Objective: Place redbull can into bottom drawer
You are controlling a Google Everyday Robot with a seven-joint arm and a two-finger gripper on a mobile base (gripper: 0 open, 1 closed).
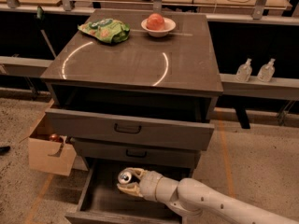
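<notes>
The redbull can (124,177) shows mostly as its shiny silver pull-tab top, held on its side inside the open bottom drawer (105,203). My gripper (130,181) is shut on the can, with pale fingers (136,172) wrapped around its sides, and sits low over the drawer's dark floor, just in front of the middle drawer's face. My white arm (210,204) comes in from the lower right. The can's lower body is hidden by the fingers.
The top drawer (128,129) is pulled out partway and overhangs; the middle drawer (135,154) is nearly closed. On the cabinet top lie a green snack bag (104,30) and a bowl with an apple (158,24). A cardboard box (49,150) stands left of the cabinet.
</notes>
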